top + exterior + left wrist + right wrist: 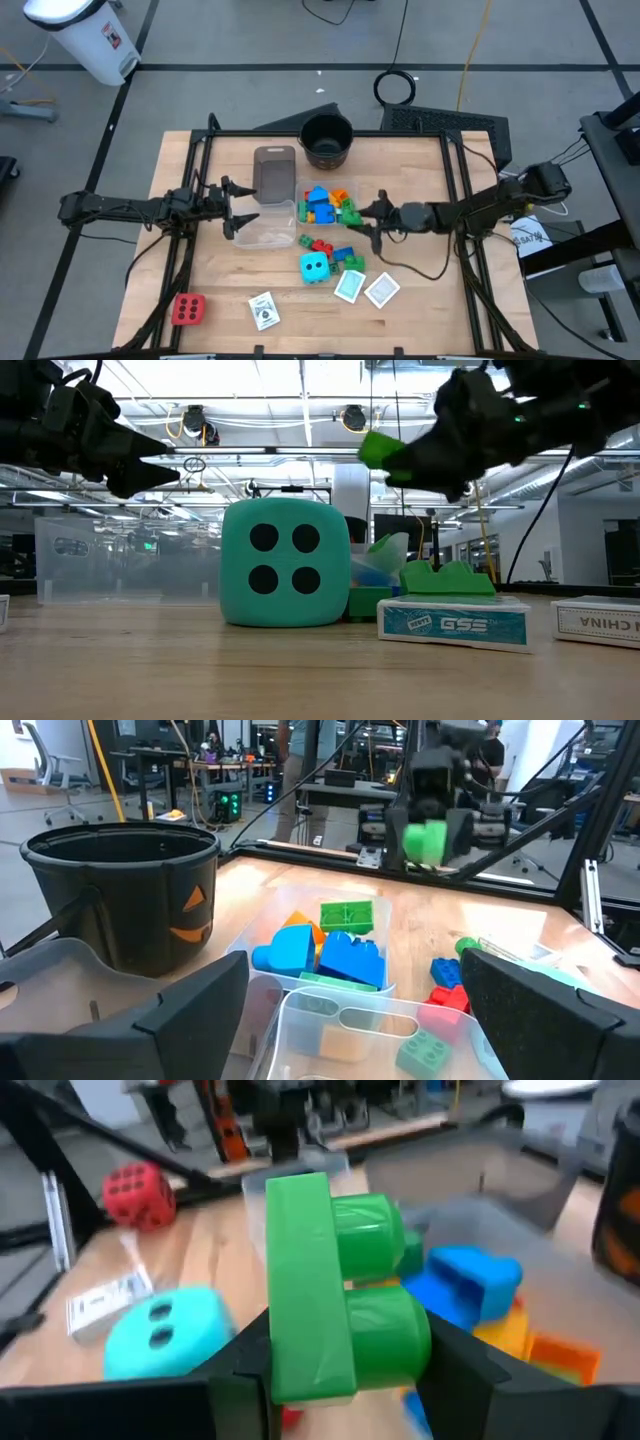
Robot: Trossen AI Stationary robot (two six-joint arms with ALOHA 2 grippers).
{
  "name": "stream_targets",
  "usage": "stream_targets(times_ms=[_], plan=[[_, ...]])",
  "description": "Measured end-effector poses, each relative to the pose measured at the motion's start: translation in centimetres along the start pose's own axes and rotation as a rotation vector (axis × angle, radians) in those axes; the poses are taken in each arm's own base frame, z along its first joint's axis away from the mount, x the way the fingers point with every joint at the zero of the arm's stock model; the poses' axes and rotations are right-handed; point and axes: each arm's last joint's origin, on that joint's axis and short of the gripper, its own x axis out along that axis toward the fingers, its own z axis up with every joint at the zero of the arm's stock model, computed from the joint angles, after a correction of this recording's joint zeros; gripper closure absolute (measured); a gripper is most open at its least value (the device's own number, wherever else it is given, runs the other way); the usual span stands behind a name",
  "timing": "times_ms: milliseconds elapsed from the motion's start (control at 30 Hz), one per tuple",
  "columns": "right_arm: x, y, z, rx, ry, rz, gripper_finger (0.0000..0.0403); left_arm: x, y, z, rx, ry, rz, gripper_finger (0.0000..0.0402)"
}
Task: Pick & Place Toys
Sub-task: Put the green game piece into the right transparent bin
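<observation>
Bright green block (340, 1310) between dark fingers, cyan cube (314, 266) with black dots, red cube (188, 309) with dark dots, black pot (327, 139) with an orange face, blue block (350, 958), white-bordered teal cards (350, 287)

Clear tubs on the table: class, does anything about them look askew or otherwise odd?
No. The clear tub beside the left gripper stands upright, its opening facing up. A second tub sits behind it. The right gripper holds a green block in the air.
</observation>
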Motion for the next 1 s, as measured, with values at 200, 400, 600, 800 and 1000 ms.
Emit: stream_targets(times_ms=[200, 400, 600, 800, 1000], plan=[[2.6, -2.8, 1.2, -0.004, 0.058, -0.015, 0.0256, 0.0, 0.0, 0.0, 0.0, 0.001, 0.0, 0.0037], [5.2, -5.3, 0.8, -0.051, 0.174, -0.055, 0.0251, 0.0, 0.0, 0.0, 0.0, 0.0, 0.0, 0.0036], [5.4, -6.8, 0.6, -0.079, 0.196, -0.108, 0.0216, 0.0, 0.0, 0.0, 0.0, 0.0, -0.001, 0.0036], [5.4, -7.0, 0.6, -0.1, 0.205, -0.109, 0.0158, 0.0, 0.0, 0.0, 0.0, 0.0, -0.001, 0.0036], [5.0, -5.6, 1.0, -0.129, 0.182, -0.064, 0.0115, 0.0, 0.0, 0.0, 0.0, 0.001, -0.001, 0.0036]])
